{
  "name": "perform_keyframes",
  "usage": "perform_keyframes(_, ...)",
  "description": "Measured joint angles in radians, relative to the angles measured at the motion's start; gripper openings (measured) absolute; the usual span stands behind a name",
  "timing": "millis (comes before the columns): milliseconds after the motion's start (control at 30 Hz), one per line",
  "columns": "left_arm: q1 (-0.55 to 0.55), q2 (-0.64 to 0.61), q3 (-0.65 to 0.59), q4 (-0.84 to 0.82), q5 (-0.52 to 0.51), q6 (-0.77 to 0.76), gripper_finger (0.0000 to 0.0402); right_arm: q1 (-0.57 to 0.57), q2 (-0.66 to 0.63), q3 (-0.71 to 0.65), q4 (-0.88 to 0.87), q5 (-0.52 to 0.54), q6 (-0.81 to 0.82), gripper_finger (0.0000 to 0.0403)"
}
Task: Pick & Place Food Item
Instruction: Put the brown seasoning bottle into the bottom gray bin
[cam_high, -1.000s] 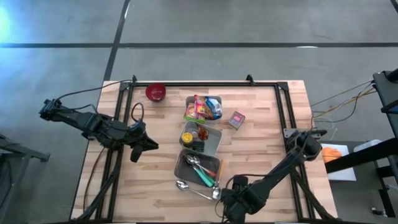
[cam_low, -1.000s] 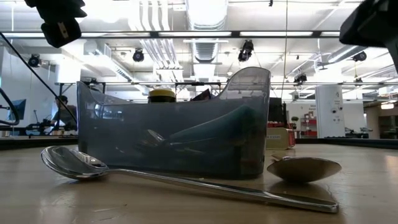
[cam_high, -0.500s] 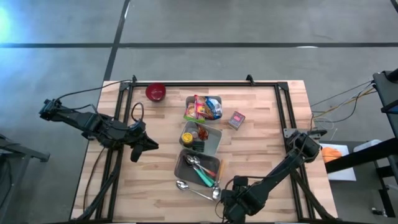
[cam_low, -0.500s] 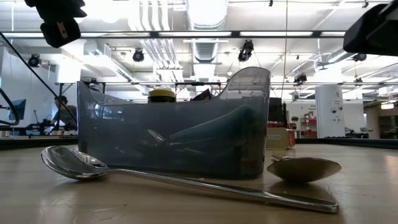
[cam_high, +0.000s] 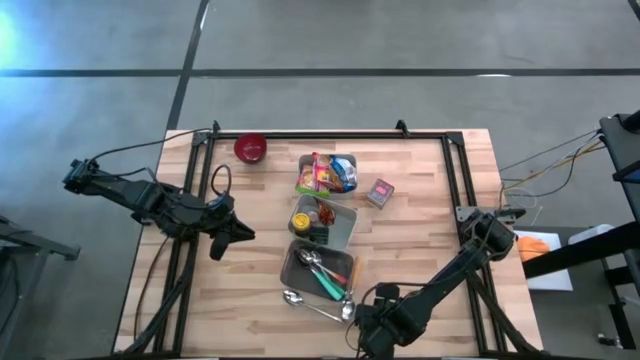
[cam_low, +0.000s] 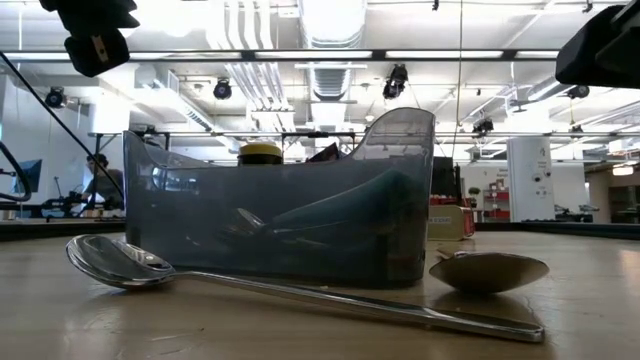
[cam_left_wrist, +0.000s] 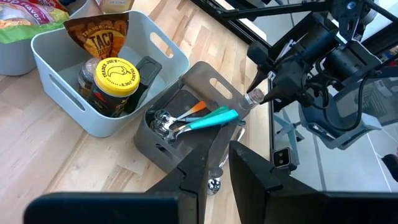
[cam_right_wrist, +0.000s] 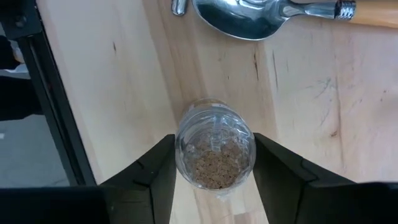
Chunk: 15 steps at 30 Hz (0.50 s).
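A small clear jar with brown grains in its bottom stands near the table's near edge, just beside a spoon's bowl. My right gripper points down over it, one finger on each side, shut on it; the left wrist view also shows this gripper. My left gripper hovers above the table's left part, open by a narrow gap, with nothing in it. A pale bin holds a yellow-lidded jar and a taco packet. My right gripper pinches the clear jar's round wall between its two fingers, one on each opposite side. The fingers come from above, pointing down. The jar stays about upright; whether its bottom rests on the wood, I cannot tell.
A dark grey bin with utensils stands left of my right gripper, with two spoons on the wood before it. Farther back are a bin of snack bags, a small box and a red bowl.
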<state>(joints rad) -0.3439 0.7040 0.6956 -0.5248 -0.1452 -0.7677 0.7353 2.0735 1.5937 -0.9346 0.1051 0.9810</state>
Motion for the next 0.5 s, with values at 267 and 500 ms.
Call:
perform_keyframes(267, 0.0, 0.0, 0.0, 0.0, 0.0, 0.0, 0.0067, -0.005, -0.079, 0.005, -0.06, 0.057, 0.019, 0.0168)
perform_keyframes(500, 0.0, 0.0, 0.0, 0.01, 0.0, 0.003, 0.0067, -0.045, -0.223, 0.005, -0.166, 0.184, 0.051, 0.0168)
